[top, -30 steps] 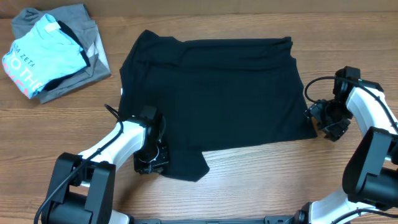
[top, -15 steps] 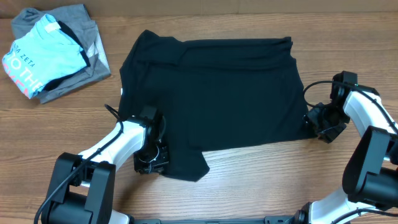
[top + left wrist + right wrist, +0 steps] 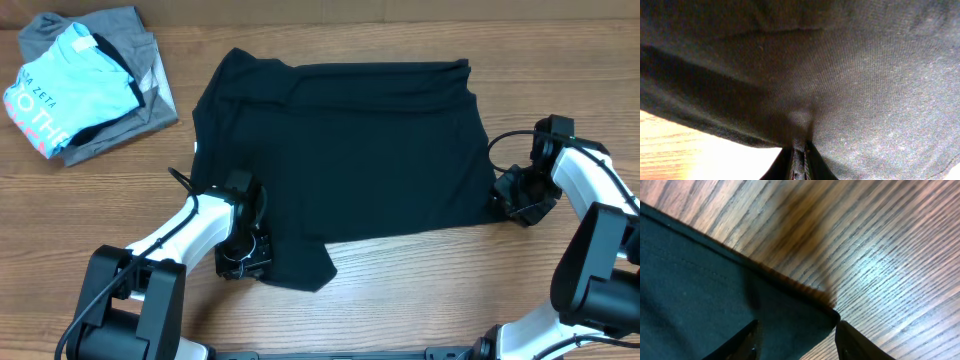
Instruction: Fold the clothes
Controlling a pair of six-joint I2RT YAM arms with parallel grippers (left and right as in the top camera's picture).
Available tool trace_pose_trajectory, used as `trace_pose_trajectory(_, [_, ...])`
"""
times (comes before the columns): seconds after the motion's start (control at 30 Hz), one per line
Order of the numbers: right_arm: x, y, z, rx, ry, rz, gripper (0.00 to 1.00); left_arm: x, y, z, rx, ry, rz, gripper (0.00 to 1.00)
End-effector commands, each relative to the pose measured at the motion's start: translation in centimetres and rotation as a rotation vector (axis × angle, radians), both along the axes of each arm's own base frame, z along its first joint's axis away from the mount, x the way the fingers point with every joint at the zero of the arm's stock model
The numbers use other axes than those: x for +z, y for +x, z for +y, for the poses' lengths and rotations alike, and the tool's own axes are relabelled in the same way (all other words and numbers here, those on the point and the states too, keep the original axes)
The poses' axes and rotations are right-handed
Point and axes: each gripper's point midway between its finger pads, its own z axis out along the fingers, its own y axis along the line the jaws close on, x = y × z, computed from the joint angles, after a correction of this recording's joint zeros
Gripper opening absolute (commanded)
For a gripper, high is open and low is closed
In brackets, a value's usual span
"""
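Observation:
The black T-shirt (image 3: 340,150) lies spread flat across the middle of the table. My left gripper (image 3: 243,258) is at its near left corner, shut on a pinch of the black fabric (image 3: 800,125) that fills the left wrist view. My right gripper (image 3: 507,203) is at the shirt's near right corner. In the right wrist view its fingers (image 3: 747,342) are apart, with the shirt's corner (image 3: 815,320) lying between them on the wood.
A pile with a light blue lettered T-shirt (image 3: 65,85) on a grey folded shirt (image 3: 140,95) sits at the far left corner. Bare wooden table (image 3: 420,290) runs along the near edge between the arms.
My right gripper has moved a little left and down, onto the shirt's near right corner. The left gripper and the shirt have not moved.

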Motion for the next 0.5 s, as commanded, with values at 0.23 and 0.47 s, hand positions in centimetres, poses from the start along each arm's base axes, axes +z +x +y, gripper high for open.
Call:
trace_pose_trajectory(0.23, [-0.2, 0.4, -0.1, -0.005, -0.004, -0.022, 0.49, -0.4, -0.4, 0.0, -0.022, -0.003, 0.016, 0.11])
trace_pose_trajectory(0.47, [-1.4, -0.6, 0.3, -0.02, 0.005, -0.004, 0.49, -0.4, -0.4, -0.1, -0.021, -0.006, 0.017, 0.11])
